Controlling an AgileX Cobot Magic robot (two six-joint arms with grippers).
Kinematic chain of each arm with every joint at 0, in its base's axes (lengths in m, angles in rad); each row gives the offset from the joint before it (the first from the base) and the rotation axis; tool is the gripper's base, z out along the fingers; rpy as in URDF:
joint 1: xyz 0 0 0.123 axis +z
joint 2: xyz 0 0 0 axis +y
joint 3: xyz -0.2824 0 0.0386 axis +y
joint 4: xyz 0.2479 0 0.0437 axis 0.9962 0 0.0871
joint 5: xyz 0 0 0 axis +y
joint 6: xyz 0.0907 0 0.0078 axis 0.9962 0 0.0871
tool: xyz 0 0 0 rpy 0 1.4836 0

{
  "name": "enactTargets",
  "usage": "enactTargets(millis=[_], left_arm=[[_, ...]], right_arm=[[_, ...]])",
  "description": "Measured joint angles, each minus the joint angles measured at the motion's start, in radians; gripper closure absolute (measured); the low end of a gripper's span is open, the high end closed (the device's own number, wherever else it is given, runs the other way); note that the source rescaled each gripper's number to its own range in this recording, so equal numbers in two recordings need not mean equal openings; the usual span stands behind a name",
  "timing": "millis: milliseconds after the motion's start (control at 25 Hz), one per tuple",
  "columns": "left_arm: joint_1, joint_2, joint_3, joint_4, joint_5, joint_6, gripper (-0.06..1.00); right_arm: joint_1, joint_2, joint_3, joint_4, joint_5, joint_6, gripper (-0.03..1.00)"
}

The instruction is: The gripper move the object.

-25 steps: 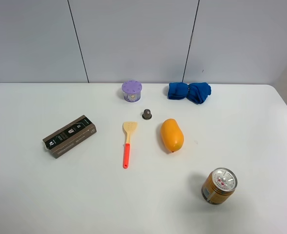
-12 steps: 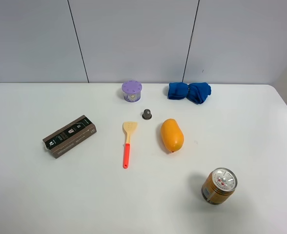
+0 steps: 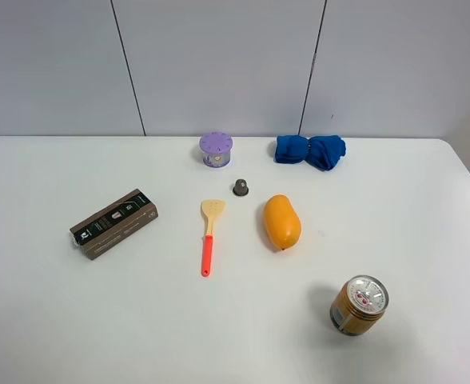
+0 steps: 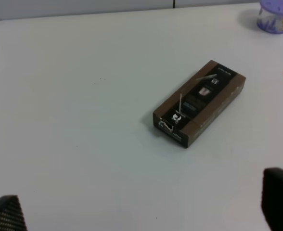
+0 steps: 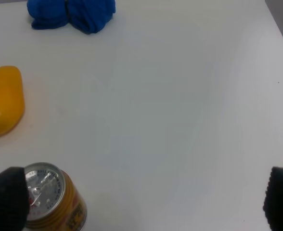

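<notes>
The tiny dark grey-brown capsule (image 3: 240, 188) stands on the white table (image 3: 395, 232), between the purple round container (image 3: 216, 150) and the orange mango (image 3: 281, 222). No arm shows in the high view. My left gripper (image 4: 141, 211) is open and empty, only its fingertips (image 4: 6, 214) showing, with a dark brown box (image 4: 199, 102) beyond it. My right gripper (image 5: 141, 202) is open and empty, its fingertips (image 5: 6, 197) well above the table. The capsule is out of both wrist views.
A dark brown box (image 3: 113, 222) lies at the left. A spatula with a red handle (image 3: 209, 236) lies left of the mango. A blue cloth (image 3: 310, 150) sits at the back. A gold can (image 3: 359, 305) stands at the front right.
</notes>
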Motion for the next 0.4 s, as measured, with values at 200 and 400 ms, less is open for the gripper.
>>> enactTargets(millis=[200, 400], left_arm=[[0.000, 0.000, 0.000, 0.000, 0.000, 0.000, -0.06], [0.000, 0.000, 0.000, 0.000, 0.000, 0.000, -0.06]], right_arm=[[0.000, 0.000, 0.000, 0.000, 0.000, 0.000, -0.01], [0.000, 0.000, 0.000, 0.000, 0.000, 0.000, -0.01]])
